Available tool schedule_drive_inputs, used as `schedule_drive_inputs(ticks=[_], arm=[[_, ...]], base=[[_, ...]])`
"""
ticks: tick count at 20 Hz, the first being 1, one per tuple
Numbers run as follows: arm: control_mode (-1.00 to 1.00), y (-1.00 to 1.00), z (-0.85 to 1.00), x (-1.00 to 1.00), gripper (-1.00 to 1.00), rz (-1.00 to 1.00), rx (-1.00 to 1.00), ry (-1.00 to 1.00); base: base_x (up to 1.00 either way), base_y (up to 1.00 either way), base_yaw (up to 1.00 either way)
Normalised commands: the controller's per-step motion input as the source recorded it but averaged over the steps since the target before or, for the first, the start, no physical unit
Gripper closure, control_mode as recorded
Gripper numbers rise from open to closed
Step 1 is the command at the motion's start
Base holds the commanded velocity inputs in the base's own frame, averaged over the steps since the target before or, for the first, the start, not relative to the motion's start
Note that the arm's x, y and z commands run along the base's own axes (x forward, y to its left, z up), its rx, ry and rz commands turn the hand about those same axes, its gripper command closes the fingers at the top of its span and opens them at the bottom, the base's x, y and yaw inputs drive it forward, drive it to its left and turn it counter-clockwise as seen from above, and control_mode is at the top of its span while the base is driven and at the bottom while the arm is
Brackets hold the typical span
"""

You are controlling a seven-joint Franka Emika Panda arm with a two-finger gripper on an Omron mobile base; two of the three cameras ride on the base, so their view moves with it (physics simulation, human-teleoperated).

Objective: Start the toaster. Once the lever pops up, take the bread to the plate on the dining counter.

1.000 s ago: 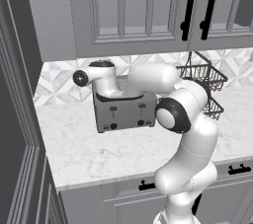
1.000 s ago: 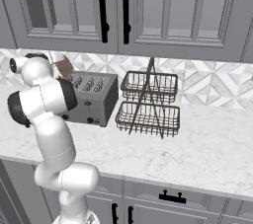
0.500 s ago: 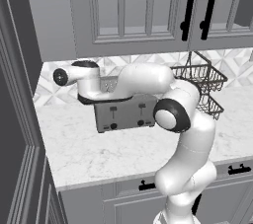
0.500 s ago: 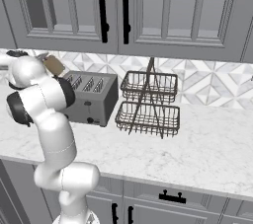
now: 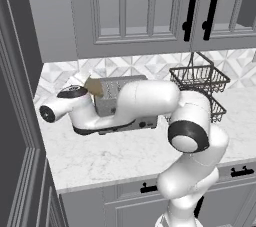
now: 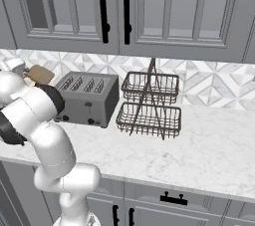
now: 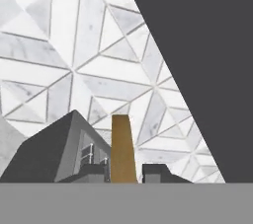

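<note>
My gripper (image 7: 123,173) is shut on the bread (image 7: 122,146), a golden-tan slice seen edge-on between the two dark fingertips. From the left base view the bread (image 5: 93,87) sticks out of the hand above the toaster's left end, held by the gripper (image 5: 86,90). The grey four-slot toaster (image 5: 121,84) stands on the marble worktop, partly hidden behind my forearm. The right base view shows the bread (image 6: 40,74) in the air left of the toaster (image 6: 87,98), clear of its slots. The toaster (image 7: 59,151) lies low and left of the fingers. The plate and the dining counter are out of view.
A two-tier black wire basket (image 6: 149,103) stands right of the toaster, also seen as the wire basket (image 5: 200,78). Grey upper cabinets hang close overhead. A tall dark panel (image 5: 20,96) borders the worktop on the left and looms as a dark surface (image 7: 197,45).
The hand has swung left along the wall with the bread in it, away from the toaster's top and toward the tall panel.
</note>
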Motion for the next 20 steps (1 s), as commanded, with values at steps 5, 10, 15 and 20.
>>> schedule_drive_inputs(ticks=[5,10,15,20], arm=[[-1.00,-0.66,-0.11,-1.00,1.00,0.04,0.00,-0.18],[-1.00,-0.74,0.00,-1.00,1.00,-0.05,0.12,-0.05],[-1.00,-0.75,0.04,-1.00,1.00,-0.16,0.16,0.00],[-1.00,-0.85,0.06,-1.00,1.00,-0.20,0.09,0.00]], base=[[0.00,0.00,0.00],[0.00,0.00,0.00],[0.00,0.00,0.00],[0.00,0.00,0.00]])
